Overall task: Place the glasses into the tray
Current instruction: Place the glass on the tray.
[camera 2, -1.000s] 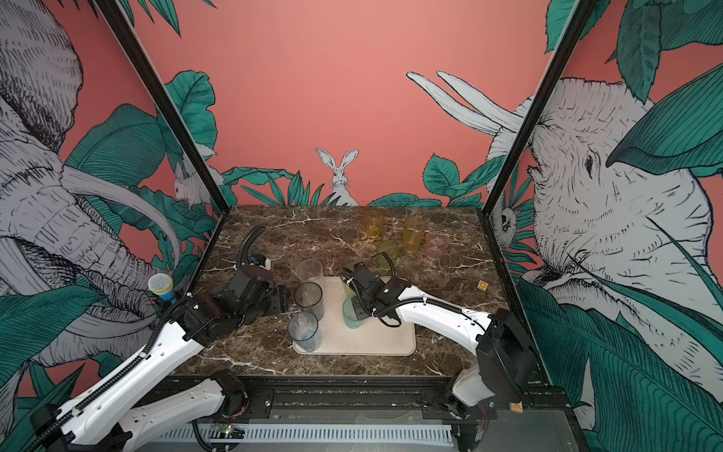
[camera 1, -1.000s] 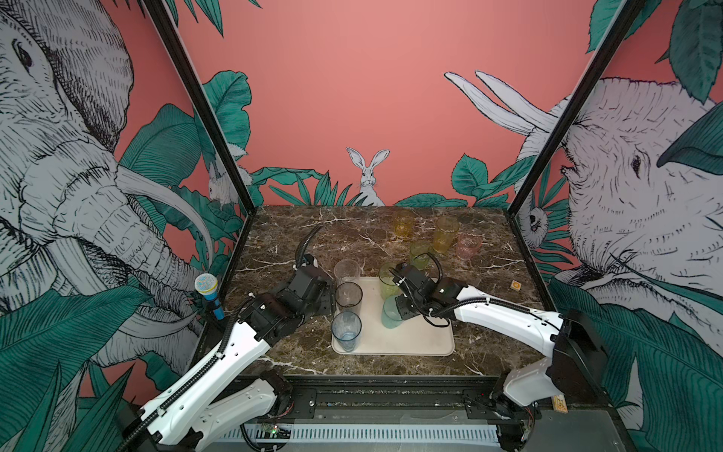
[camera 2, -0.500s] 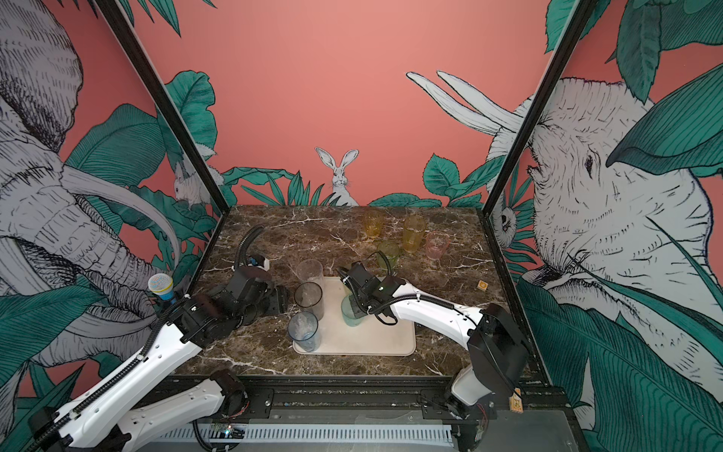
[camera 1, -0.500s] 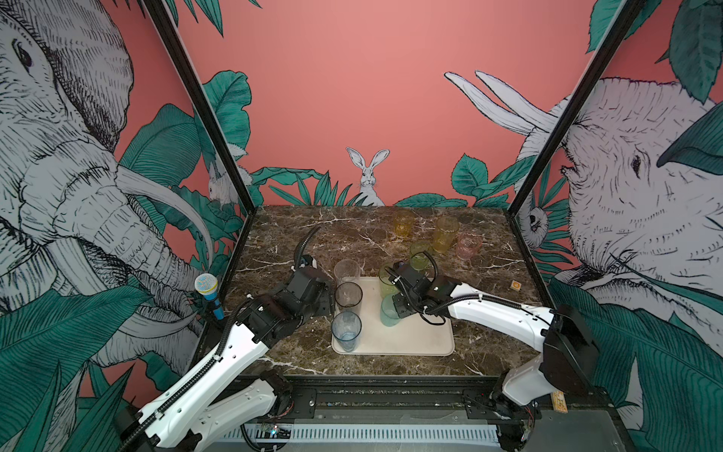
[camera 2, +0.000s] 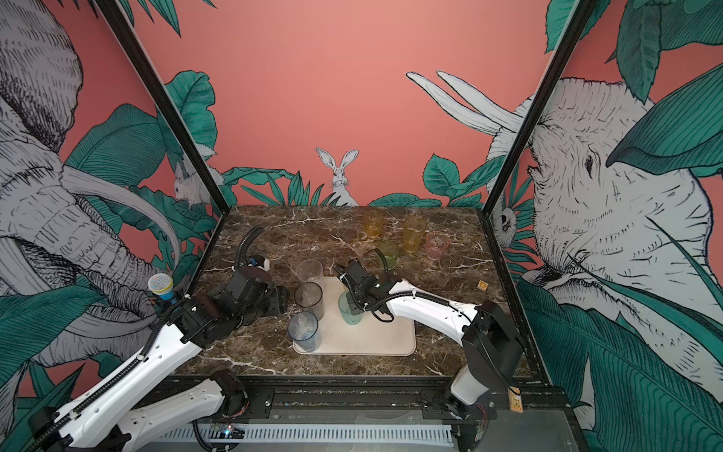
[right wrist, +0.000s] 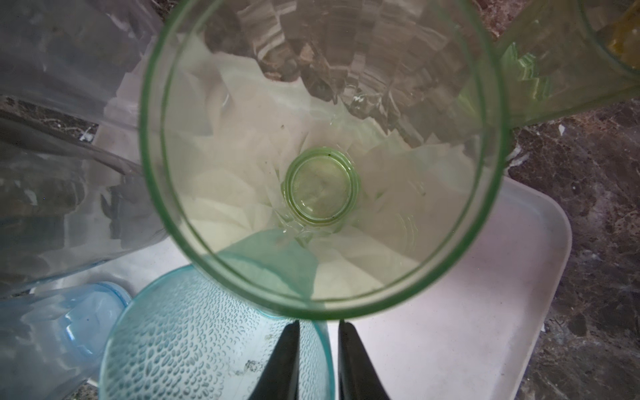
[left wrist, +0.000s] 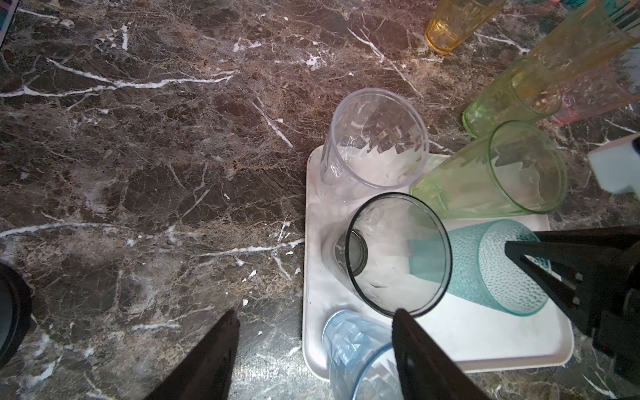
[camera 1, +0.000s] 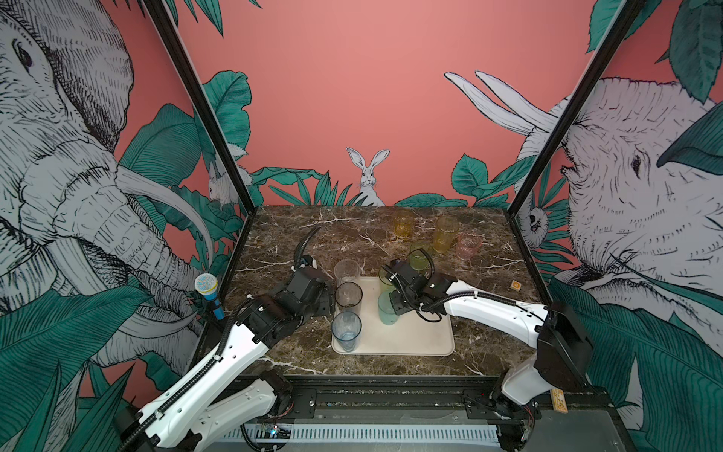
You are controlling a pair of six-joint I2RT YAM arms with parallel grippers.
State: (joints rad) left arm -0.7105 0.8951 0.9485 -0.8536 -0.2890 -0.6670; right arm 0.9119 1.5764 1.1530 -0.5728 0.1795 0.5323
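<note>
The cream tray carries a clear glass, a smoky grey one, a blue one, a teal one and a tall green one. Amber, yellow, pink and short green glasses stand on the marble behind. My right gripper straddles the teal glass's rim, jaws slightly apart, one finger inside and one outside. My left gripper hangs open beside the tray's left edge, close to the grey and blue glasses, gripping nothing.
A toy microphone with a blue handle stands at the table's left edge. A small orange block lies on the marble to the right of the tray. Black frame posts rise at both far corners.
My right jaws have parted a little from the teal glass's rim, which they pinched before. The left arm has stayed where it was.
</note>
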